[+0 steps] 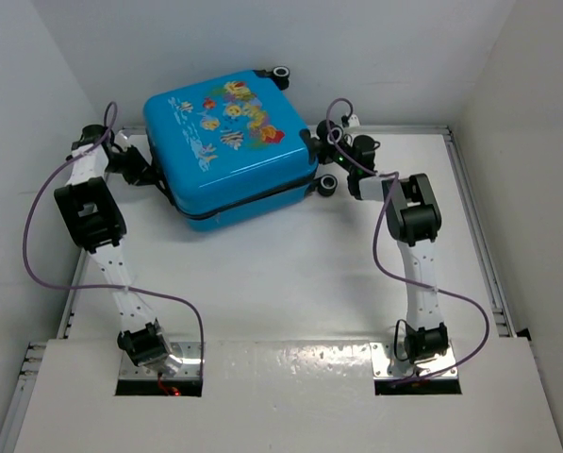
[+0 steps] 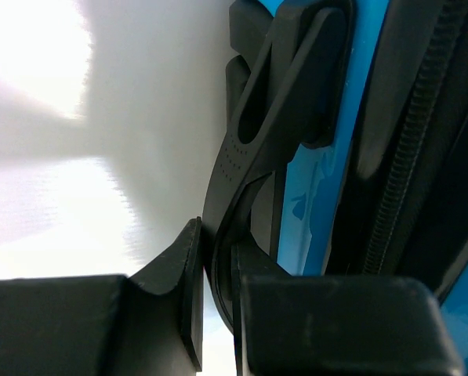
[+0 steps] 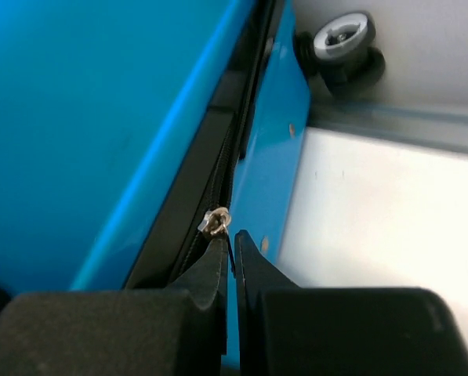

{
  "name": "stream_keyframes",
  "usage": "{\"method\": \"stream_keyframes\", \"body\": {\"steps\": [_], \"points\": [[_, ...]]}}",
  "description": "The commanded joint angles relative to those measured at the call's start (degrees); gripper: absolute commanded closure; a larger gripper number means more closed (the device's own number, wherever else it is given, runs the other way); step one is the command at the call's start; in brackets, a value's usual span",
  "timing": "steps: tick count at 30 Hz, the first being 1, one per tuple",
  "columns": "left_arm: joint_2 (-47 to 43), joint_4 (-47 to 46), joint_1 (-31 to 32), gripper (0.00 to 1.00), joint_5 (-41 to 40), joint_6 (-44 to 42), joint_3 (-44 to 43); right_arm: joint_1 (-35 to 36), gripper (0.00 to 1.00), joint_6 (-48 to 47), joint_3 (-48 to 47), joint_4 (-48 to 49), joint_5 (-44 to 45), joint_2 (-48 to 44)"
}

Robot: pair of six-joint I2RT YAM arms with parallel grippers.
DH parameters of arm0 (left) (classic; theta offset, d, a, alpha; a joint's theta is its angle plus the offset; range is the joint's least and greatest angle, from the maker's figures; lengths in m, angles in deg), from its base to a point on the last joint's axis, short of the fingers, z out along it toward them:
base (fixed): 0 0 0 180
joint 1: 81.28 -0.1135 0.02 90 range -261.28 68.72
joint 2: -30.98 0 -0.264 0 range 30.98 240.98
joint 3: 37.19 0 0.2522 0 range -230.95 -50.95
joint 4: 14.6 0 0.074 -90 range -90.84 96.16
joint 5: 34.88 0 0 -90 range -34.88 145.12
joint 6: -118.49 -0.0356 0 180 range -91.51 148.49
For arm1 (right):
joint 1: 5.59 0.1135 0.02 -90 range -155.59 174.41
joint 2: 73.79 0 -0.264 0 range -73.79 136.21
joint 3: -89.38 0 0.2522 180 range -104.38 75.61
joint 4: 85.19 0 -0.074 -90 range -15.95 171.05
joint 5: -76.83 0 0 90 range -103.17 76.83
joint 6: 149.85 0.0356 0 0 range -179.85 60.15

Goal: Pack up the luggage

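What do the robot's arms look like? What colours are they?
The left arm and right arm are slim white tubes with chunky black joints. A thin purple cable loops along each one. The fingers at the ends are flat, matte black wedges.

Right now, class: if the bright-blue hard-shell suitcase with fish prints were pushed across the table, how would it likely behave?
The bright-blue hard-shell suitcase lies flat on its broad side, so it would probably slide rather than tip. Its small black wheels stick out at one end, not underneath, so rolling seems unlikely. The glossy shell looks stiff, perhaps slippery.
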Motion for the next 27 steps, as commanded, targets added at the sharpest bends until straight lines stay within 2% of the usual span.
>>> {"method": "stream_keyframes", "body": {"steps": [1,4,5,8,14,19,20,21,22,23,24,26,27], "points": [[5.99,-11.28,0.22,1.0,-11.71,-2.09,1.95,-2.27,1.0,1.99,-9.35,2.25,14.8,5.09],[5.99,-11.29,0.75,1.0,-10.93,-2.09,2.48,-1.91,1.0,3.49,-19.01,-2.92,16.55,10.88],[5.99,-11.9,0.75,1.0,-10.92,-1.57,2.48,-1.65,1.0,3.93,-25.73,-4.86,17.09,12.38],[5.46,-12.51,0.75,1.0,-9.17,-0.95,3.62,-1.21,1.0,4.28,-33.58,-9.08,18.67,18.53],[4.24,-14.27,3.03,1.0,-5.3,0.37,4.67,0.28,1.0,4.46,-35.73,-11.46,16.66,21.18],[0.28,-18.06,4.17,1.0,-3.37,1.43,8.54,1.87,1.0,3.84,-42.23,-16.12,19.1,26.1],[-0.25,-18.75,4.7,1.0,-2.58,1.43,9.07,2.04,0.99,4.28,-42.24,-16.13,19.37,25.93],[-0.86,-19.28,4.7,1.0,-1.96,1.95,10.46,2.13,0.93,4.54,-39.45,-15.26,19.2,24.53],[-1.48,-20.33,4.7,0.95,-1.43,2.56,11.09,2.13,0.76,5.59,-37.51,-14.29,18.85,22.26],[-2.7,-20.34,4.7,0.85,-0.21,2.57,11.62,2.13,0.68,6.82,-34.01,-13.93,17.89,20.06],[-3.32,-21.13,4.7,0.59,0.5,3.09,12.49,1.61,0.62,7.62,-31.1,-14.36,12.14,18.99],[-5.25,-22.36,4.7,0.44,1.73,3.1,13.2,0.38,0.5,12.62,-26.97,-14.72,8.06,15.14],[-5.87,-22.36,5.22,0.35,1.74,3.1,13.73,0.2,0.47,13.15,-24.68,-16.9,1.43,14.33]]}}
